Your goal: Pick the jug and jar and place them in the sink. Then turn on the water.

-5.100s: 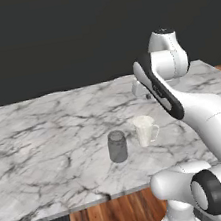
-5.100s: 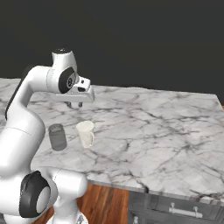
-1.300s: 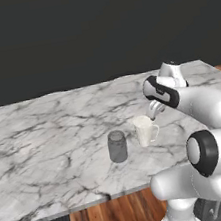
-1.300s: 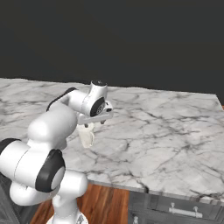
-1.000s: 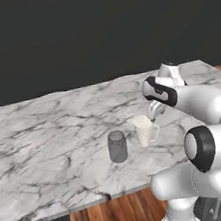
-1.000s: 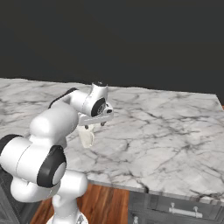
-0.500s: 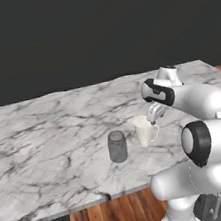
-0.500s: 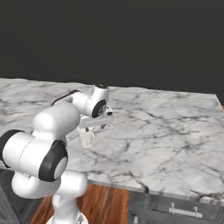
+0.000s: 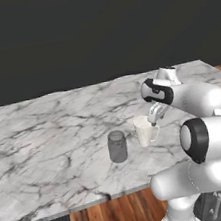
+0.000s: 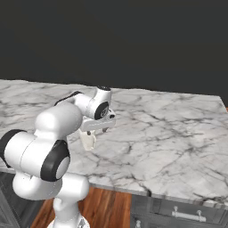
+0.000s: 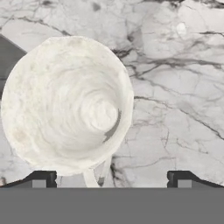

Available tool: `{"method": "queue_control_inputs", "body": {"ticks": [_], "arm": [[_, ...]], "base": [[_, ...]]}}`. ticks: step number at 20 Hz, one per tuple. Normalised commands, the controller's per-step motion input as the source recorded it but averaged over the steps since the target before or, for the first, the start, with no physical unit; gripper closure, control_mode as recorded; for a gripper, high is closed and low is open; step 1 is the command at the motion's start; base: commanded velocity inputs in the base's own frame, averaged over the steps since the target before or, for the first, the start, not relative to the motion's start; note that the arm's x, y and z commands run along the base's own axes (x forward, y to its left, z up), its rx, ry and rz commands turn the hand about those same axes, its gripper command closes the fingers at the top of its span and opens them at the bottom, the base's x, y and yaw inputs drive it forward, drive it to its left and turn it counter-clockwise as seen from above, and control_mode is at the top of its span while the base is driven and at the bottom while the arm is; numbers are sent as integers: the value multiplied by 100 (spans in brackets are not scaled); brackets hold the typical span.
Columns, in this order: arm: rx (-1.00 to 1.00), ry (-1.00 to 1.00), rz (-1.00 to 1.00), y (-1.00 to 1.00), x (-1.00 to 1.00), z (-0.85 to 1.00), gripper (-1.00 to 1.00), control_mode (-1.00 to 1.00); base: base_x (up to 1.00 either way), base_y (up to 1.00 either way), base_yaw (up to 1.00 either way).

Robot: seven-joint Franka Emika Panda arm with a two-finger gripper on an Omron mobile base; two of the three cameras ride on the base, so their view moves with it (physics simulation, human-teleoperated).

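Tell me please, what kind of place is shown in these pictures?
Most likely a kitchen, a rendered one. A long marble counter runs above dark cabinet fronts with a drawer handle, over a wooden floor. A cream jug and a grey jar stand on the counter.

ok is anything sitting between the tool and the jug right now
Nothing visible. The open tool hangs just above the jug, looking straight into its mouth. The jar stands apart, beside it on the counter.
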Motion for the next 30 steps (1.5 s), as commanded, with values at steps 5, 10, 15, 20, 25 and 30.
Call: {"method": "queue_control_inputs", "body": {"ticks": [5,10,15,20,25,30], "arm": [[0,3,3,0,-11,-7,-100,-100],[0,0,3,0,-7,0,-100,-100],[0,0,4,0,-3,0,-100,-100],[0,2,6,1,-17,0,-100,-100],[2,8,6,1,-21,0,-100,-100],[1,4,2,2,-3,0,-100,-100]], "base": [[0,0,0],[0,0,0],[0,0,0],[0,0,0],[0,0,0],[0,0,0]]}}
